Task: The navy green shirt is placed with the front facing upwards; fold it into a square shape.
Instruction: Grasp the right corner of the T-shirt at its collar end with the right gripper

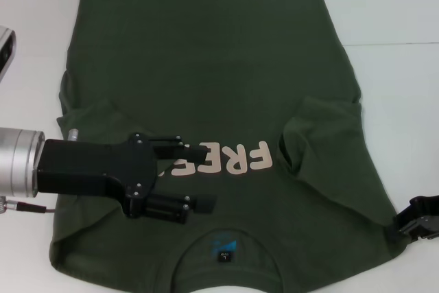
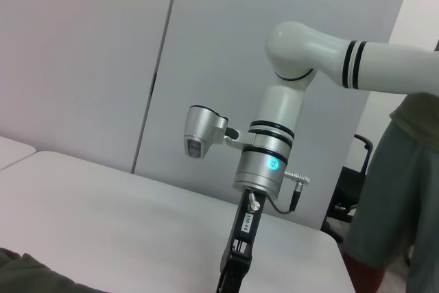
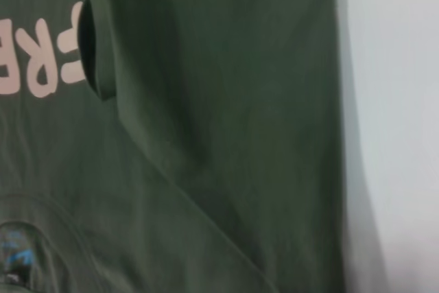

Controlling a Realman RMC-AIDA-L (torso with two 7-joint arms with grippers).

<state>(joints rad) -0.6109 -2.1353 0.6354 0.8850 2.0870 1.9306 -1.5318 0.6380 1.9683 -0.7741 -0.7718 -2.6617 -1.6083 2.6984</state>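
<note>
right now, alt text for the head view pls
A dark green shirt lies front-up on a white table, both sleeves folded inward. The left gripper hovers open over its pink lettering; the right gripper sits at the shirt's edge.

Head cam looks down over shirt [image 1: 206,66] on table [image 1: 398,18]; right wrist cam sits close, sharing lettering [image 3: 41,60]; left wrist cam faces sideways, probably toward right arm [image 2: 274,149].

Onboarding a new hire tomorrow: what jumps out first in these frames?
The dark green t-shirt fills most of the white table, front up, both sleeves folded in over the body. The left gripper hangs open over the chest, covering part of the pink FREE lettering. The right gripper sits at the shirt's near right edge.
</note>
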